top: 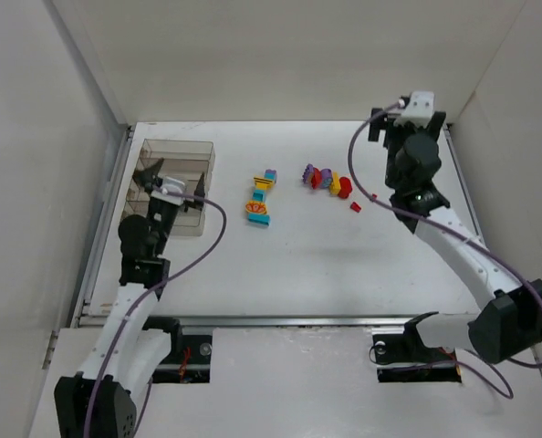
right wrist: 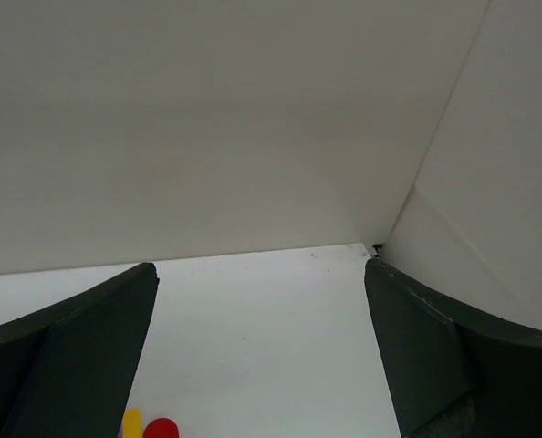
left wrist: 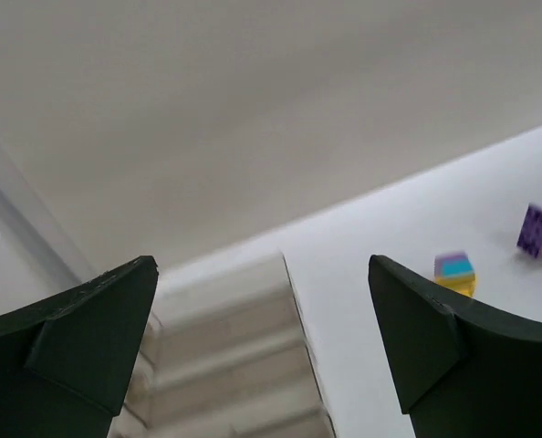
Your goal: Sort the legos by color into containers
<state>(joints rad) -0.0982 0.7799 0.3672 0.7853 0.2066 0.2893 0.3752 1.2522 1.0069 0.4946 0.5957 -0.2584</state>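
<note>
The left end effector (top: pixel 174 180) hangs above the tray (top: pixel 187 151) at the far left of the tabletop (top: pixel 326 265), fingers spread wide and holding nothing. The right end effector (top: pixel 406 123) is raised near the far right corner, also spread and empty. The legos (top: pixel 261 201) lie on the tabletop between them in two mixed-colour clusters, with two small red pieces (top: pixel 355 207) lying apart.

You have even, diffuse light on the matte white table (top: pixel 298 265). Shadows beside the small coloured plastic bricks (top: pixel 261 203) are faint and short. No glare shows. Top view is sharp. Your left wrist view is soft: the smoky clear plastic tray (left wrist: pixel 225 365) and the far-right bricks smear.
</note>
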